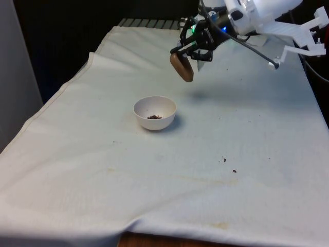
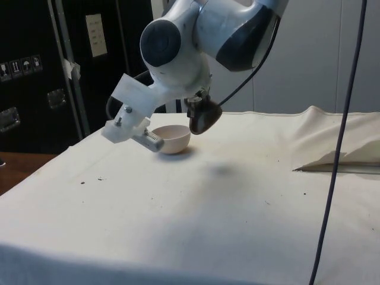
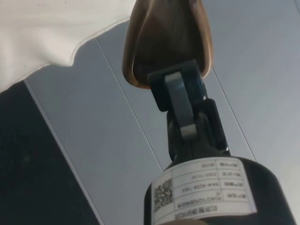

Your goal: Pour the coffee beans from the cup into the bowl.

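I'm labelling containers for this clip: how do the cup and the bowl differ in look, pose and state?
The cup is brown; the bowl is white. The cup hangs tipped over in the air, gripped at its rim by the claw, while the bowl sits upright on the cloth. The bowl holds a few dark beans; whether any remain in the cup cannot be seen. Both are small open vessels.

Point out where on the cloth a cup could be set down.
Bare cloth runs from the bowl to the near edge, and along the front view's left. Stray beans dot the near right. Crowded only beyond the bowl, where the gripper holds the tilted cup.
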